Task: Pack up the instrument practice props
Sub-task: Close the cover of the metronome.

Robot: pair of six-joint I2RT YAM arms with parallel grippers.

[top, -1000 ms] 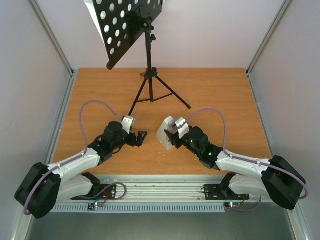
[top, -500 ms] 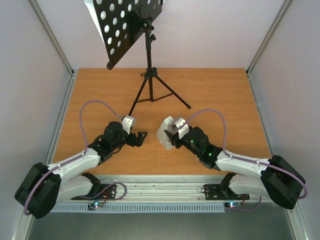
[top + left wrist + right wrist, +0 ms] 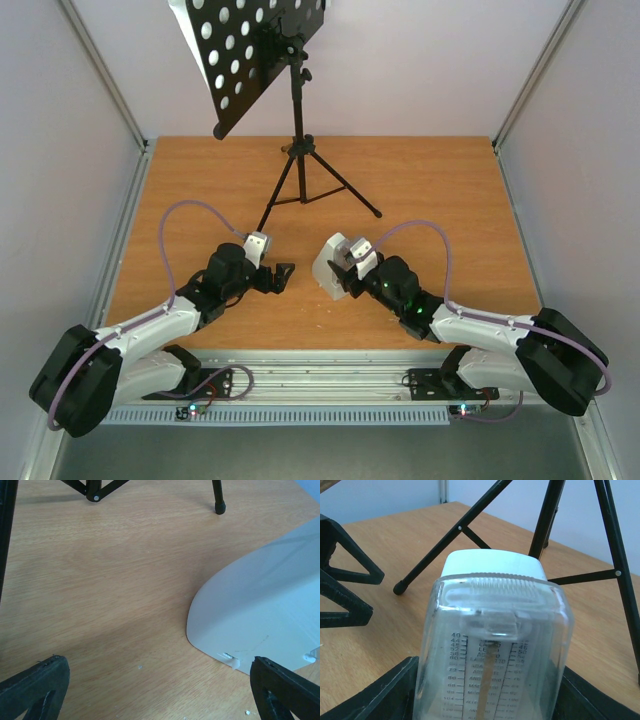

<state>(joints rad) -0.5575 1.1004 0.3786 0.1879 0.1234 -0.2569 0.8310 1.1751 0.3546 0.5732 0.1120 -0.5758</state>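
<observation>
While the right gripper (image 3: 340, 273) reaches in on the near side of the music stand (image 3: 297, 120), it has the metronome (image 3: 325, 266) clamped between its jaws, which stand partly apart on the body's two flanks. From the right wrist view the metronome (image 3: 492, 645) fills the middle, with its white cap on top, its clear front cover and printed tempo scale facing the lens, and a black finger (image 3: 380, 695) pressed to each side. It sits tilted, just in front of the stand's tripod legs and a touch right of the pole. I can't tell whether its lower edge meets the table (image 3: 440, 190).

Over to the left gripper (image 3: 283, 275): also near side of the stand, slightly left of the pole, jaws spread as wide as they go and gripping nothing. Its wrist view shows both fingertips (image 3: 35, 690) low in the corners with bare wood between, the white metronome (image 3: 265, 615) just beyond the right one, and a stand foot (image 3: 219, 507) farther off.

Up top, the stand is upright at the far middle of the table, its holed desk tipped, and the sheet of music (image 3: 185, 32) shows white past the desk's left edge.
</observation>
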